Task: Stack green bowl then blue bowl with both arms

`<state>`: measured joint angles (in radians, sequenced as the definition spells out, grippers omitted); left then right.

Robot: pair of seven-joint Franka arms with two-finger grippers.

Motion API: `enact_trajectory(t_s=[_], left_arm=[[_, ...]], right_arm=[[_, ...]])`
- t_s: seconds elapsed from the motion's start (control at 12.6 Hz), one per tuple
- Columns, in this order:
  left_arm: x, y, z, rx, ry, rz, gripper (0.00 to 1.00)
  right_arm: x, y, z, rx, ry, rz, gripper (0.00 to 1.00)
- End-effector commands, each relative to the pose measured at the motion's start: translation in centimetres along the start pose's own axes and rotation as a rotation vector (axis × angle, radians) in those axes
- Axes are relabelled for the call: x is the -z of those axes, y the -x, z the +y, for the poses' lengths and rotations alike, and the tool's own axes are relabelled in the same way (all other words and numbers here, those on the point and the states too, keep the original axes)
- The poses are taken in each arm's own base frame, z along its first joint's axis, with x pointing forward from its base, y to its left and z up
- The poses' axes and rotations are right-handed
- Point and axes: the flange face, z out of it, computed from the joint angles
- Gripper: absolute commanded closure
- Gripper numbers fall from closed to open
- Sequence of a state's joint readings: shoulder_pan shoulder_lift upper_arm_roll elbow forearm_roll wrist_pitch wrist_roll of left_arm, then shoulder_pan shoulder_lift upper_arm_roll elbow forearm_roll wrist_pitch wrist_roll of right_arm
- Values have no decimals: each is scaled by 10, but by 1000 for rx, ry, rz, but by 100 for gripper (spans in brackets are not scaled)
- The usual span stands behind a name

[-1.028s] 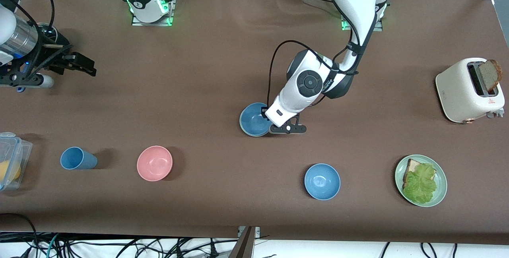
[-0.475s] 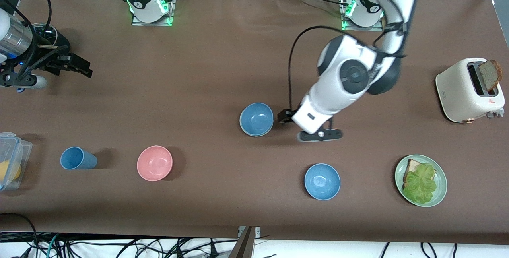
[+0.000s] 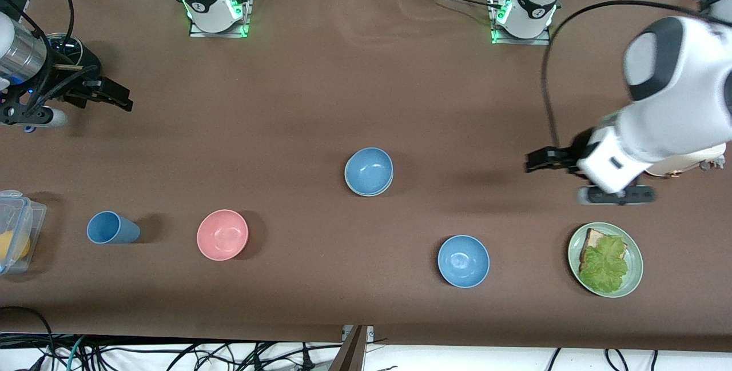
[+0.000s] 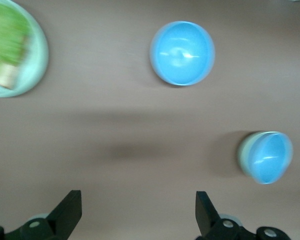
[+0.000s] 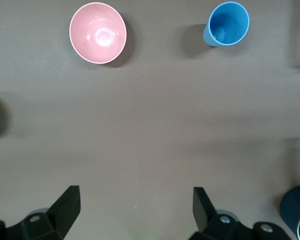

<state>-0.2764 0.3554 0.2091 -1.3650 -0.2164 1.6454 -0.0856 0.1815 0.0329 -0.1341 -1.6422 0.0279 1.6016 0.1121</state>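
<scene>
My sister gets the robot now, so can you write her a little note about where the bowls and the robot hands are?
Left gripper: fingers open, holding nothing, up over the table beside the toaster.
Right gripper: fingers open, holding nothing, waiting at the right arm's end of the table.
Blue bowl sits inside the green bowl mid-table; only the green rim shows.
Done: both bowls look stacked.
Left: probably nothing. The other blue bowl, nearer the front camera, is not part of the job.

My left arm is smeared with motion blur, and my left wrist view is soft. Even overhead light gives the pink bowl and cup soft shadows; the brighter blue bowl shows glare.
</scene>
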Motion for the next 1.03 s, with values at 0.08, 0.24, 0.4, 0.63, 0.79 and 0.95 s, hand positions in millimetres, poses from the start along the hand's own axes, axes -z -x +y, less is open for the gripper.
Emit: enact_trajectory(t_s=[0.08,0.24,0.4,0.63,0.79,0.95], left_arm=[[39,26,-49,-61,-69,-35,0],[46,30,-76,-50,-69,-37,0],[53,43,-72,-91,-122,-51,0],[50,71,-65,-74,-138,-75,0],[51,75,-60,-40,-138,-73,0],[54,80,-55,-32,-138,-70,0]], right_arm=[[4,2,2,15,7,11,1],[5,2,2,15,7,14,1],[5,2,2,15,7,14,1],[4,1,2,15,7,14,1],[4,1,2,15,7,13,1],[4,1,2,15,7,14,1]])
